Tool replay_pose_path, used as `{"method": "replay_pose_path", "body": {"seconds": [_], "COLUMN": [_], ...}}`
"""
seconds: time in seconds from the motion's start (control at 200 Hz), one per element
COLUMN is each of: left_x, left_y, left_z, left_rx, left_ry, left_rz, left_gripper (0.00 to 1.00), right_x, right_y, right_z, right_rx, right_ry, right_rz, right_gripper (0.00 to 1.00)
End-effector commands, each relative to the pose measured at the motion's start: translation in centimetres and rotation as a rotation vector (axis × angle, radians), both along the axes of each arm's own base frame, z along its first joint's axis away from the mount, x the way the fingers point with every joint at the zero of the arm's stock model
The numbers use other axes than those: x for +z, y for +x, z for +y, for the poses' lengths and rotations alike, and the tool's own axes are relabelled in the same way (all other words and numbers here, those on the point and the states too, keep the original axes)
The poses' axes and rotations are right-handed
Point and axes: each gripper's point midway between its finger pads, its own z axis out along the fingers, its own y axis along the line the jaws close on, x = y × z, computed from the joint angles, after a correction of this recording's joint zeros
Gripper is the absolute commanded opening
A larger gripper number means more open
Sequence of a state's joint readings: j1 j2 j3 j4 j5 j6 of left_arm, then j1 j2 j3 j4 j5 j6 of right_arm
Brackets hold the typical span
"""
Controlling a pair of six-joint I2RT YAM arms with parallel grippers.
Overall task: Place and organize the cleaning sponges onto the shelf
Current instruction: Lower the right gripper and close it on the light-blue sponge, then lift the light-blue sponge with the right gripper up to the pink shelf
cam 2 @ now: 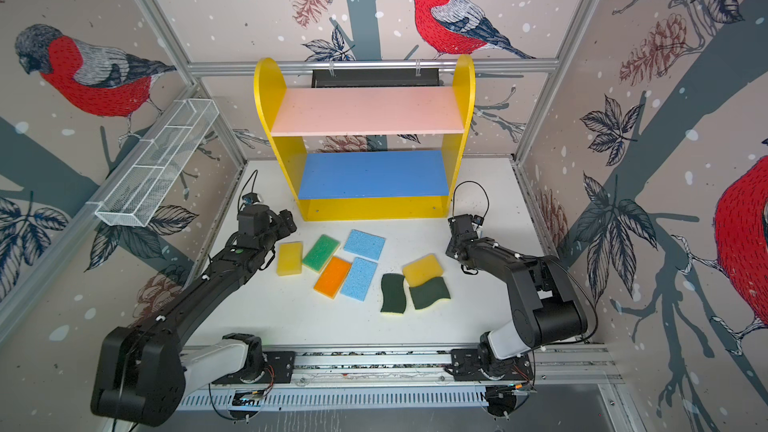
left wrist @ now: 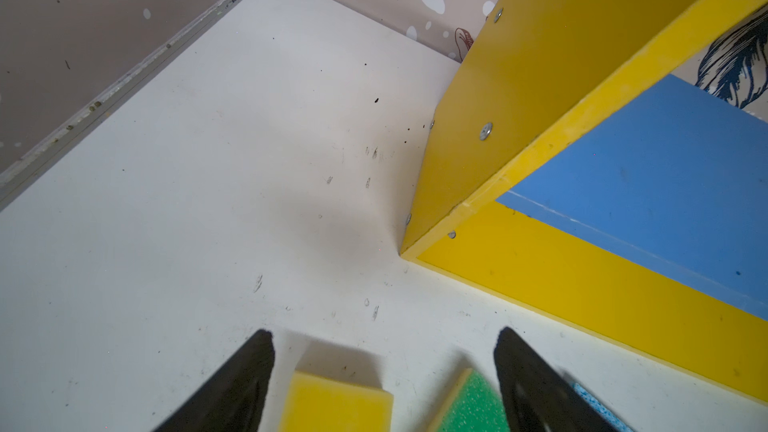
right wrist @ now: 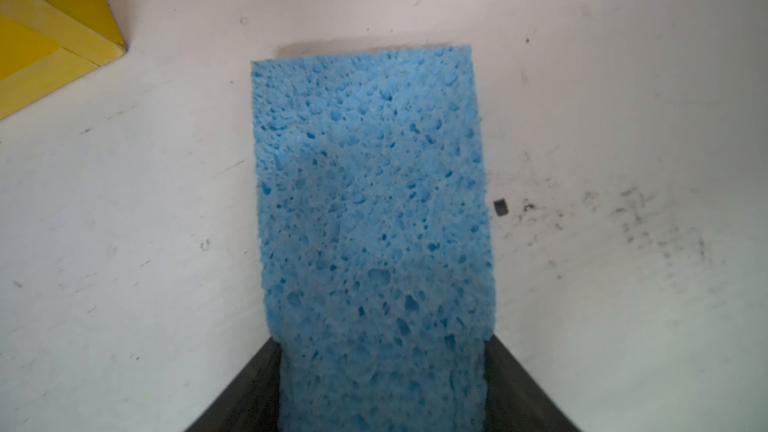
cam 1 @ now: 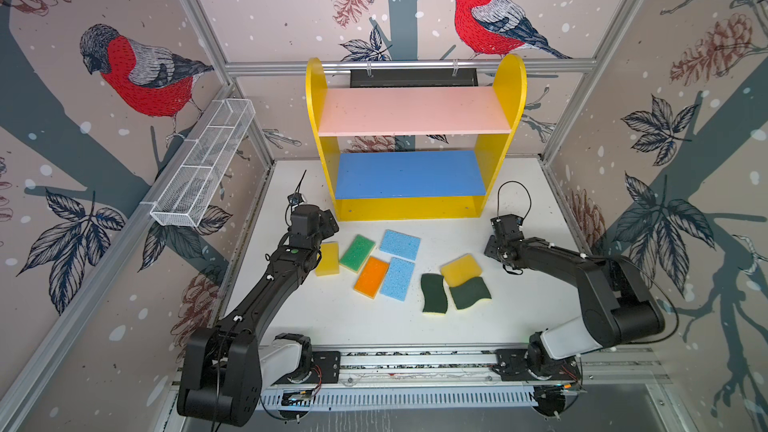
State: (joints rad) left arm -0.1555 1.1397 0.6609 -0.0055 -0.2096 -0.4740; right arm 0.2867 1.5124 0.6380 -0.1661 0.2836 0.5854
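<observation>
Reaching forward from the front rail in both top views, the left arm [cam 1: 266, 284] ends beside a yellow block sponge [cam 1: 327, 259], the bent right arm [cam 2: 511, 268] low by the yellow three-tier shelf [cam 1: 415, 207]; other coloured sponges [cam 1: 372, 276] lie on the white surface [cam 1: 374, 322] before it. Left wrist: left gripper [left wrist: 384, 331] jaws spread, nothing held, near that block. Right wrist: right gripper [right wrist: 382, 339] jaws pinch a light-blue porous sponge [right wrist: 370, 184] lying on the surface

Bird-patterned walls [cam 1: 270, 14] surround a scuffed white table [cam 1: 374, 326]; a dark bar [cam 1: 411, 77], perhaps a lamp, hangs behind.
</observation>
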Motion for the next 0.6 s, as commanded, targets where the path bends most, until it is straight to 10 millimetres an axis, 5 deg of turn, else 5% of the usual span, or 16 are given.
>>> {"method": "replay_pose_path", "body": {"seconds": [0.0,0.145,0.595], "left_x": [1.3,2.3,3.6], "left_y": [-0.1,-0.3,-0.5], "left_z": [-0.3,-0.3,-0.6], "left_rx": [-0.012,-0.013,-0.026], "left_ry": [-0.020,-0.023,-0.048], "left_rz": [-0.032,-0.063,-0.097], "left_gripper": [0.84,0.84,0.84], "right_x": [-2.2,-1.6,5.4], "right_y": [-3.5,-4.0,-3.1], "right_z": [2.2,2.3,3.2], "right_rx": [0.062,0.086,0.164], "right_ry": [0.133,0.135,0.112], "right_rz": [0.157,0.157,0.019], "right_gripper": [0.68,0.65,0.65]}}
